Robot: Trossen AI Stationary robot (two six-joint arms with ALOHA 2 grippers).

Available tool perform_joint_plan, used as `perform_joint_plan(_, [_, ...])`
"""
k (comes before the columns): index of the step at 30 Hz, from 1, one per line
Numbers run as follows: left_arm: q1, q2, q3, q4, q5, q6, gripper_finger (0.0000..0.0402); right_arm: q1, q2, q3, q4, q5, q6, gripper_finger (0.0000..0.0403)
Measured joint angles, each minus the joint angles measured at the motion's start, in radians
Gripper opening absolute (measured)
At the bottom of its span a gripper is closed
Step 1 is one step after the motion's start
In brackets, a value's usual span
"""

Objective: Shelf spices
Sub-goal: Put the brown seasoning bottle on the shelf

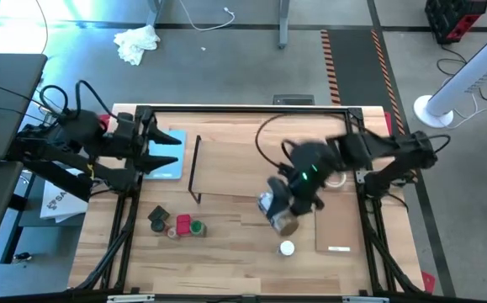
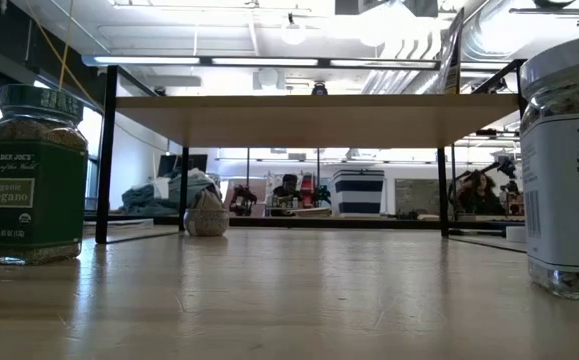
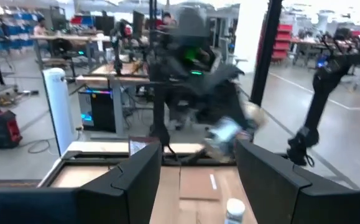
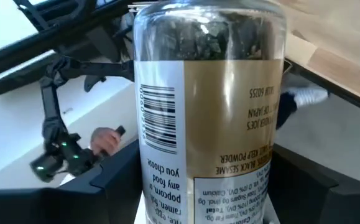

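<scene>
the right pincer (image 1: 283, 215) is hanging over the middle of the counter (image 1: 226, 261), gripping one jar (image 4: 207, 93) with a barcode label between its fingers; the jar is lifted off the wood, just past the near edge of the shelf (image 1: 226, 160). the shelf, one pale plank on black wire frames, is standing across the far half of the counter.

four more spices are sitting on the counter: a dark-topped jar (image 1: 158, 220), a red-topped one (image 1: 182, 224) and a green-topped one (image 1: 197, 226) are clustering close together toward the left front, and a white-topped jar (image 1: 287, 248) is standing alone just in front of the right pincer. that is making five spices in sight.

the left pincer (image 1: 169, 150) is waiting at the counter's far left over one light-blue pad (image 1: 169, 168), its fingers (image 3: 136, 177) half open and holding nothing. one thin flat board (image 1: 337, 223) is lying at the right.
</scene>
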Motion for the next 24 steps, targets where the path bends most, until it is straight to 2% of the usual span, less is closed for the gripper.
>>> perform_joint_plan(5, [0.0, 0.0, 0.0, -0.041, 0.027, 0.0, 0.0205, -0.209, 0.01, -0.002, -0.051, -0.286, -0.044, 0.0268])
perform_joint_plan(7, [0.0, 0.0, 0.0, -0.054, 0.026, 0.0, 0.0205, -0.286, 0.008, -0.001, -0.052, -0.356, -0.061, 0.0268])
perform_joint_plan(13, [0.0, 0.013, 0.0, -0.07, 0.006, 0.023, 0.0205, -0.455, 0.032, -0.001, -0.138, -0.383, -0.201, 0.0268])
perform_joint_plan(18, [0.001, 0.05, 0.0, -0.074, -0.075, 0.055, 0.0205, -0.49, 0.112, -0.001, -0.221, -0.491, -0.363, 0.0268])
perform_joint_plan(21, [0.009, 0.096, 0.0, -0.095, -0.163, 0.101, 0.0205, -0.492, 0.155, -0.001, -0.121, -0.527, -0.463, 0.0268])
perform_joint_plan(24, [0.03, 0.133, -0.002, -0.087, -0.198, 0.11, 0.0205, -0.488, 0.166, -0.001, 0.042, -0.54, -0.498, 0.0268])
